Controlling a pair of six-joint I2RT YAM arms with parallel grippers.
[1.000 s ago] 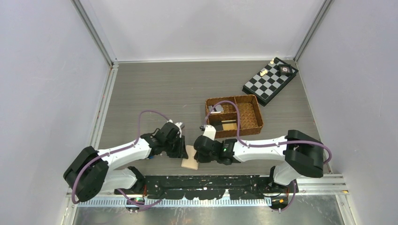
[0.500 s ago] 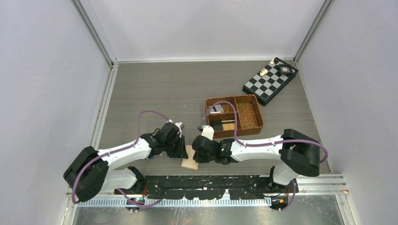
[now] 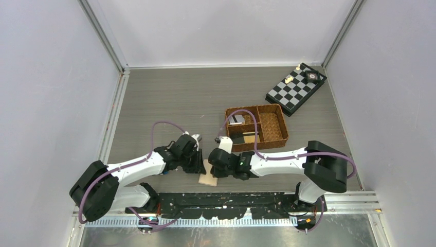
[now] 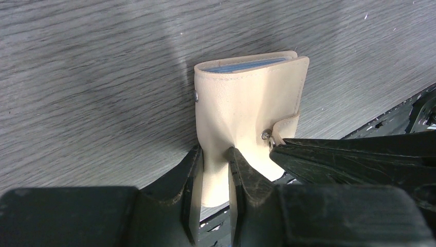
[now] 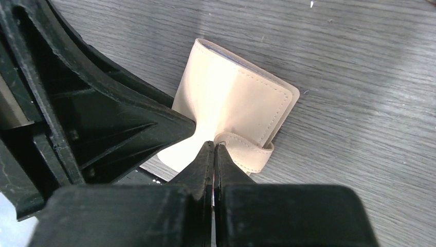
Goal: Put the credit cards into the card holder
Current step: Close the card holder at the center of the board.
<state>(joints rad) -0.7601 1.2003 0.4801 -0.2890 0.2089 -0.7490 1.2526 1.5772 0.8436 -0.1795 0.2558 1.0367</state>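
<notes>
We see the folded wallet (image 3: 207,178) at the table's (image 3: 180,103) 6 o'clock edge. Our left gripper (image 4: 215,155) clamps its near edge. Our right gripper (image 5: 214,147), jaws pressed together, touches the snap tab (image 5: 248,153). The cards (image 3: 237,120) lie in the basket (image 3: 275,128), at the wallet's 1 o'clock.

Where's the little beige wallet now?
Top view: the wallet sits near the table's front edge, between the left gripper and right gripper, in front of the basket.
</notes>
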